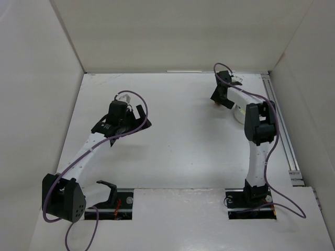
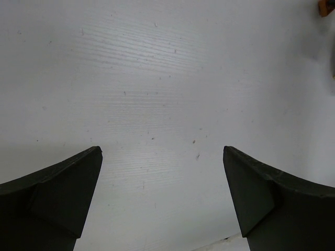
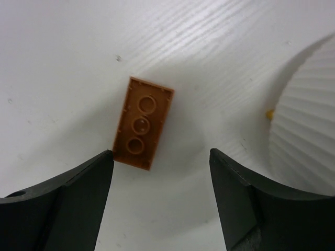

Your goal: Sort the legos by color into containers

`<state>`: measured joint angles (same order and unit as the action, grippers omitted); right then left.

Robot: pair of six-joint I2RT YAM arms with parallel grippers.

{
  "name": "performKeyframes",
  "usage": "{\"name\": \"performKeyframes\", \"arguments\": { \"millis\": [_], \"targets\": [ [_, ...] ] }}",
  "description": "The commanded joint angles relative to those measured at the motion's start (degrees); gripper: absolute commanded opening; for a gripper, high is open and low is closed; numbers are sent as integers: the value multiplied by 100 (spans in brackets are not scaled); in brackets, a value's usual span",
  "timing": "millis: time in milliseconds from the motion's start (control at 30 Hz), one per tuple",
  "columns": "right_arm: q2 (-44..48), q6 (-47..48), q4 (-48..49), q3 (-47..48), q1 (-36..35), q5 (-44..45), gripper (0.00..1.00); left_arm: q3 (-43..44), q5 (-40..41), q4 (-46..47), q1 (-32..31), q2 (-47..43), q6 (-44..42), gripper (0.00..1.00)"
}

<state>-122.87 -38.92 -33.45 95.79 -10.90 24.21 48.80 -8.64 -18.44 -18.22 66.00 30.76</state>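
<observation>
An orange-brown lego (image 3: 143,123) lies on the table with its hollow underside up, just ahead of my right gripper (image 3: 161,154). That gripper is open, and its left fingertip (image 3: 102,162) is near the brick's near corner. The ribbed outer wall of the white dish (image 3: 309,120) is to the right, with a tiny yellow bit (image 3: 269,114) beside it. In the top view the right gripper (image 1: 222,99) is at the back right, and the arm hides most of the dish. My left gripper (image 2: 162,151) is open and empty over bare table, at mid-left in the top view (image 1: 139,118). The other legos are out of view.
An orange-brown piece (image 2: 325,7) shows at the top right corner of the left wrist view. White walls enclose the table on the left, back and right. A metal rail (image 1: 282,130) runs along the right side.
</observation>
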Motion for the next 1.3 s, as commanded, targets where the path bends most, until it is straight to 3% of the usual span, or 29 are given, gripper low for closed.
{"name": "performKeyframes", "arguments": {
  "millis": [0,100,367,667,967,1267],
  "targets": [
    [-246,-81,23,537,-18,40,79,60,-129,191,46,-8,-114,100],
    [-386,-81,84,704,35,-126,82,60,-181,253,46,-8,-114,100],
    [-563,-415,-108,994,149,-206,80,60,-234,314,46,98,-62,100],
    [-1221,-477,-1049,2135,149,-4,67,121,-234,314,46,203,-62,100],
    [-1160,-749,-1111,1944,149,-4,68,226,-234,262,46,203,-114,100],
    [-1160,-618,-1094,2049,96,58,30,227,-234,262,161,203,-220,100]
  ]
}}
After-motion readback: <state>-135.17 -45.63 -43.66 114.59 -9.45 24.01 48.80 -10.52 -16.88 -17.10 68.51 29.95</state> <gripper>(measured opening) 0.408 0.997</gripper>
